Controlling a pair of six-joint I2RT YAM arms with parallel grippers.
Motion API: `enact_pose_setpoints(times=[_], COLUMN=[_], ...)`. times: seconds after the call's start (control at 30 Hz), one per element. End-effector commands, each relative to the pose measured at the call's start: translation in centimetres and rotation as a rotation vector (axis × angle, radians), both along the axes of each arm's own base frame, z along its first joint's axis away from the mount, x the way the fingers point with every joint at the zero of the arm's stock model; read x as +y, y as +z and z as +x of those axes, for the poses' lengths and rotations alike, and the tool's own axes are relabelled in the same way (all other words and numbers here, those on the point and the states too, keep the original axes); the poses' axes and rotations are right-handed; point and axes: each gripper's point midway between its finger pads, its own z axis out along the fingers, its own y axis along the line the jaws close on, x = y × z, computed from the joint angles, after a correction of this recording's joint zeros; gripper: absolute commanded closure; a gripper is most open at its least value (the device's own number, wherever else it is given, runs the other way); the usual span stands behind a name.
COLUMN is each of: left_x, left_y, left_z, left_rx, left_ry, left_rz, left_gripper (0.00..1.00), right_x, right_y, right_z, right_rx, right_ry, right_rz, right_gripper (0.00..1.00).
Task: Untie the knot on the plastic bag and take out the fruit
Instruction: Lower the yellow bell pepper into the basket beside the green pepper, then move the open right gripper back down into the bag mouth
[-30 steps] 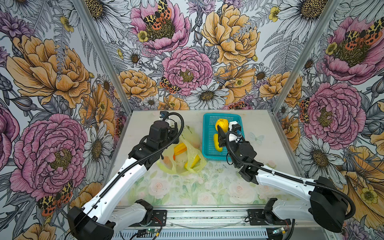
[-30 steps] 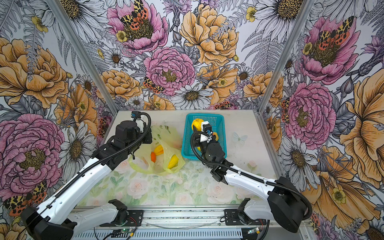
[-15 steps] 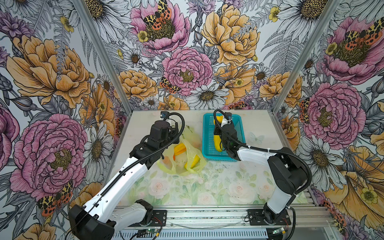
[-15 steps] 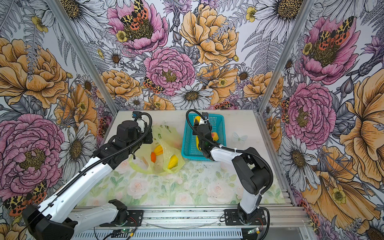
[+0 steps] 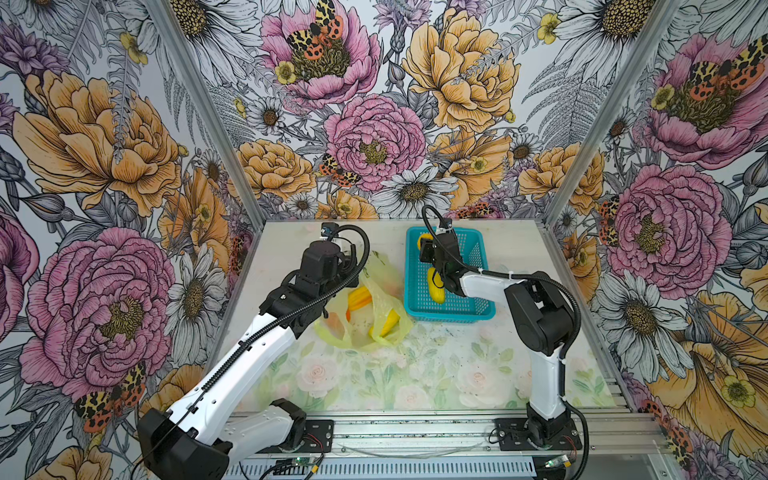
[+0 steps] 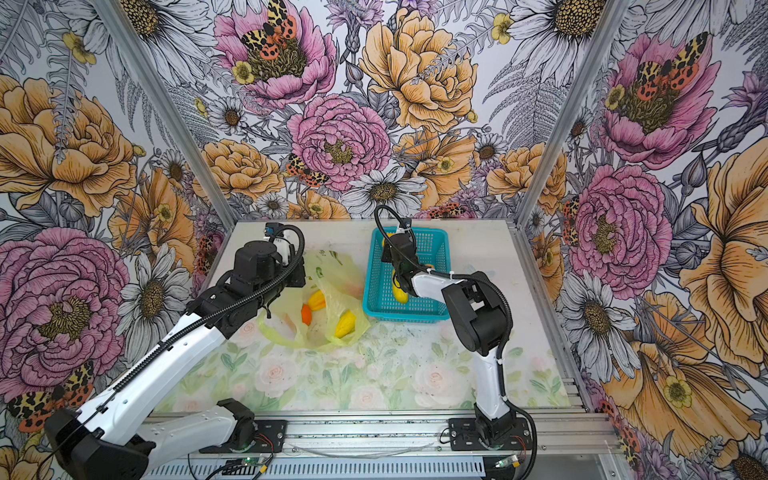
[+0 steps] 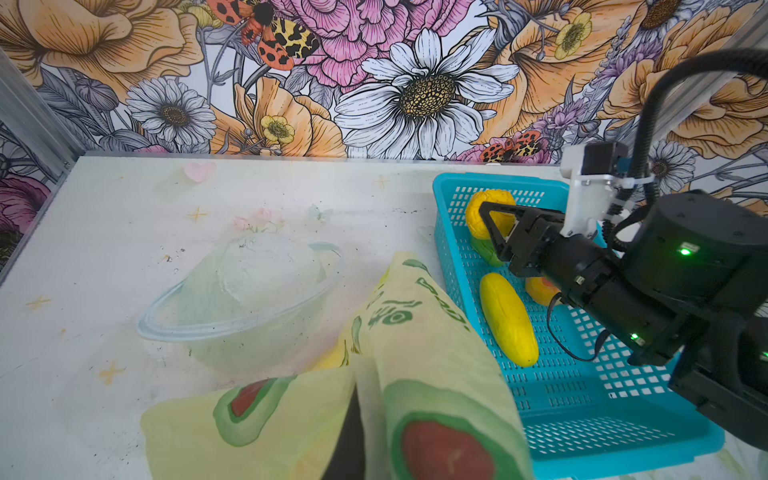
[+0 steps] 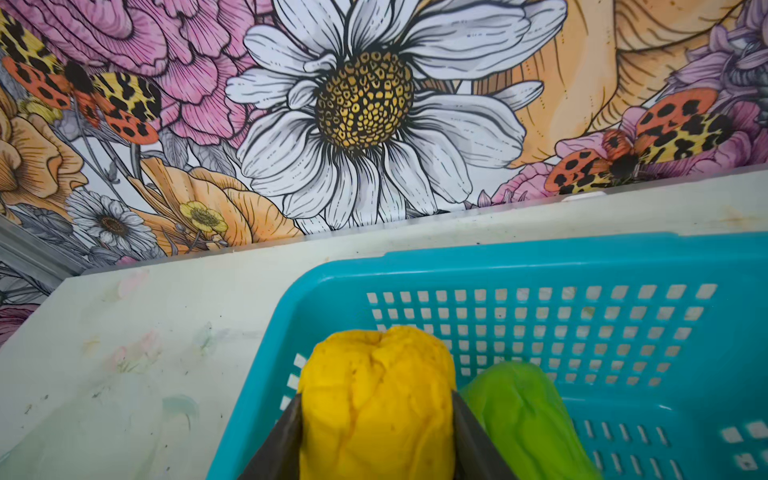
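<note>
Starting at the right gripper [image 8: 376, 440]: clamped at roughly half width on a round yellow fruit [image 8: 374, 390], with a dark finger [image 8: 282, 446] pressed against each side. Held inside the blue basket [image 8: 540, 253], in its far left corner as seen from above; resting on the floor or lifted, impossible to tell. Just beside it, a green fruit [image 8: 528, 419] lying in the basket. Farther along, from the left wrist view, a long yellow fruit [image 7: 507, 320] flat on the basket floor and a peach fruit [image 7: 538, 291] tucked partly behind the gripper's black body.

Now over to the left gripper [image 7: 351, 434]: pinched fully shut on a fold of the plastic bag [image 7: 432, 332], with the thin yellow-green film draped up and over the fingers. In both top views, bag slumped on the table [image 5: 415, 374] just left of the basket, pulled up to a peak at the gripper, mouth gaping toward the front. Showing inside: a golden fruit [image 6: 318, 300], an orange fruit [image 6: 306, 314] right beside it, and another yellow fruit [image 6: 345, 324] apart, nearer the basket.
</note>
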Motion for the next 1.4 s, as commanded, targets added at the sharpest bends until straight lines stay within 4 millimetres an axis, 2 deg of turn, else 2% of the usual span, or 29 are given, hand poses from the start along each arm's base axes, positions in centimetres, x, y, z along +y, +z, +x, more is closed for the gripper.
enact_pose_setpoints(times=[0.0, 0.13, 0.23, 0.3, 0.4, 0.53, 0.63, 0.77, 0.97, 1.07, 1.17, 1.27, 1.37], left_x=[0.5, 0.4, 0.6, 0.6, 0.6, 0.5, 0.4, 0.4, 0.5, 0.5, 0.6, 0.6, 0.6], left_y=[0.6, 0.5, 0.6, 0.6, 0.6, 0.4, 0.3, 0.4, 0.4, 0.5, 0.4, 0.6, 0.5], left_z=[0.1, 0.1, 0.1, 0.1, 0.2, 0.4, 0.5, 0.4, 0.3, 0.3, 0.2, 0.2, 0.2], left_rx=[-0.014, -0.011, -0.015, -0.015, -0.014, -0.008, -0.005, -0.007, -0.008, -0.011, -0.011, -0.015, -0.013], left_ry=[0.021, 0.02, 0.026, 0.028, 0.028, 0.027, 0.025, 0.022, 0.029, 0.028, 0.029, 0.029, 0.032], left_rz=[-0.003, -0.002, -0.001, 0.001, 0.002, 0.007, 0.008, 0.008, 0.007, 0.006, 0.006, 0.003, 0.004], left_gripper=[1.0, 1.0, 1.0, 1.0, 1.0, 1.0, 1.0, 1.0, 1.0, 1.0, 1.0, 1.0, 1.0], right_x=[0.8, 1.3, 1.4, 1.3, 0.8, -0.1, -0.9, -0.9, 1.5, 2.5, 5.4, 7.9, 9.0], right_y=[-0.9, -1.5, -1.4, -1.0, 0.6, 4.1, 7.7, 12.5, 18.2, 19.2, 18.8, 16.6, 14.5], right_z=[0.5, 0.9, 0.8, 0.5, -0.3, -2.7, -5.3, -9.9, -17.3, -19.7, -22.7, -25.9, -28.7], right_rx=[0.034, 0.043, 0.048, 0.045, 0.023, -0.046, -0.129, -0.28, -0.498, -0.544, -0.562, -0.576, -0.617], right_ry=[0.017, 0.032, 0.036, 0.034, 0.029, 0.019, 0.008, 0.019, 0.136, 0.219, 0.385, 0.551, 0.657], right_rz=[0.032, 0.042, 0.038, 0.031, 0.021, 0.003, -0.004, -0.017, -0.017, 0.005, 0.003, -0.085, -0.107], right_gripper=[0.73, 0.64, 0.44, 0.34, 0.26, 0.21, 0.2, 0.23, 0.34, 0.41, 0.43, 0.46, 0.46])
